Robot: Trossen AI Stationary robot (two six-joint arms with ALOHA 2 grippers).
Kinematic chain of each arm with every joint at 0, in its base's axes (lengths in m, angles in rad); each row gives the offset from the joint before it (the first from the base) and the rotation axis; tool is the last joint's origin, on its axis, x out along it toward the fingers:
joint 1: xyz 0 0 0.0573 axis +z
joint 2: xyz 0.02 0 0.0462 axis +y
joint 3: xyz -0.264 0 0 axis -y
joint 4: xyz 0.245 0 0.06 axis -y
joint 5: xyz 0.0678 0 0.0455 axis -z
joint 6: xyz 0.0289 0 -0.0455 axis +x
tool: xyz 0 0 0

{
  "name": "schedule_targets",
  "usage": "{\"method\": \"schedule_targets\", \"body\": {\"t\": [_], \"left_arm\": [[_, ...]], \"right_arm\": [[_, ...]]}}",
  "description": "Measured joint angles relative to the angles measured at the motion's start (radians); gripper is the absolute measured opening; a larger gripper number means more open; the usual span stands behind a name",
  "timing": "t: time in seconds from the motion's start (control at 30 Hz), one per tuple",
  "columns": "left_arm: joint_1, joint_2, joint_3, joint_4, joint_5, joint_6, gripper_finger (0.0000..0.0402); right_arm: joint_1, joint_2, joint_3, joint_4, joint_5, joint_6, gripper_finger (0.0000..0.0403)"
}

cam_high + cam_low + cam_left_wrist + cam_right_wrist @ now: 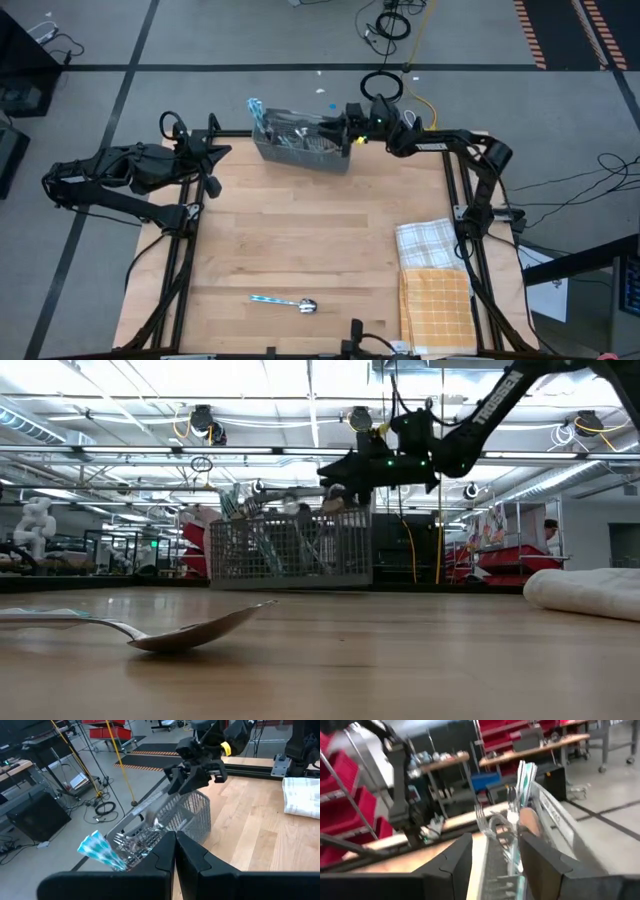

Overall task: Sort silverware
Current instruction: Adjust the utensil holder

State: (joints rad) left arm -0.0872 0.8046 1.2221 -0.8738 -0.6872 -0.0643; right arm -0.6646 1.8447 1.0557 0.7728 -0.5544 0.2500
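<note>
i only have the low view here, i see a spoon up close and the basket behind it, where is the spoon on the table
Observer: From above, the spoon lies alone near the table's front edge, far from the mesh basket at the back edge.
Operator: which arm is that over the basket
Observer: The right one. The right gripper hangs over the basket's right end, jaws apart around nothing.
Operator: and the left arm
Observer: The left gripper waits at the table's back left corner, jaws shut, facing the basket.
Operator: anything else on the table
Observer: Two folded cloths at the front right, one white check, one orange.
</note>
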Motion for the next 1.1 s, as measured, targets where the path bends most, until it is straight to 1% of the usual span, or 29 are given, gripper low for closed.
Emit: {"method": "schedule_targets", "body": {"t": [0.13,0.27,0.37,0.43,0.53,0.6,0.67,0.7,0.83,0.9,0.93,1.1], "left_arm": [[0.000,0.000,0.000,0.000,0.000,-0.001,0.0017],[0.000,0.000,0.000,0.000,0.000,-0.001,0.0017],[0.000,0.000,0.000,0.001,0.000,-0.001,0.0017],[0.000,0.000,0.000,0.001,0.000,-0.002,0.0017],[0.000,0.000,0.000,0.001,0.000,-0.001,0.0017],[0.000,0.000,0.000,0.001,0.000,-0.002,0.0017],[0.000,0.000,0.000,0.000,0.000,-0.002,0.0017],[0.000,0.000,0.000,0.000,0.000,-0.002,0.0017],[0.000,0.000,0.000,-0.003,0.001,0.000,0.0017],[0.000,0.000,0.000,-0.005,0.001,0.000,0.0017],[0.000,0.000,0.000,-0.007,0.001,0.000,0.0017],[0.000,0.000,0.000,-0.008,0.001,0.026,0.0017]], "right_arm": [[-0.002,-0.047,0.000,-0.139,0.008,-0.055,0.0151],[-0.009,-0.073,0.001,-0.208,0.028,-0.086,0.0151],[-0.011,-0.075,0.000,-0.212,0.032,-0.087,0.0151],[-0.004,-0.094,0.000,-0.183,0.031,-0.098,0.0151],[0.006,-0.151,0.000,-0.129,0.024,-0.106,0.0151],[0.007,-0.204,0.000,-0.150,0.025,-0.078,0.0150],[0.017,-0.254,0.001,-0.241,0.032,-0.045,0.0142],[0.029,-0.277,0.002,-0.313,0.036,-0.046,0.0136],[0.141,-0.302,0.001,-0.621,0.036,-0.113,0.0101],[0.195,-0.294,0.000,-0.719,0.071,-0.127,0.0087],[0.218,-0.289,0.000,-0.744,0.111,-0.139,0.0082],[0.298,-0.250,0.000,-0.793,0.288,-0.171,0.0054]]}}
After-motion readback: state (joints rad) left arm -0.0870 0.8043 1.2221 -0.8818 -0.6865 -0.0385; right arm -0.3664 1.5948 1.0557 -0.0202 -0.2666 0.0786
